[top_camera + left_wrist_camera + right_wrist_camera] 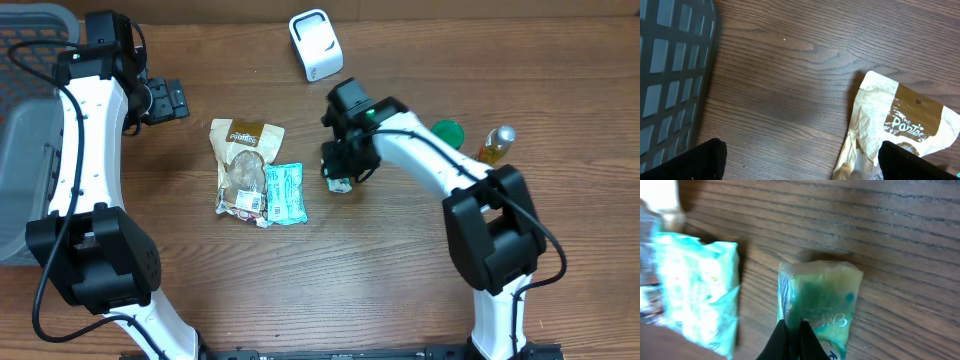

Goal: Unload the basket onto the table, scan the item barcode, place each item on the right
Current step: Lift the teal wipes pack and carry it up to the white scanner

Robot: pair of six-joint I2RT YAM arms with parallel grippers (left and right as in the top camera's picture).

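Overhead just shows the right arm bent over a small green plastic packet [341, 184] on the wooden table [380, 280], just right of a teal wrapped packet [285, 192]. The right wrist cam gives more detail: right fingers [789, 339] pinched together on the green packet's edge, print too blurry to read. On the left wrist cam, left fingers [705, 160] are wide apart and holding nothing, by a tan paper pouch [895, 125] lettered "The Pa…". A white boxy scanner [315, 45] sits further back.
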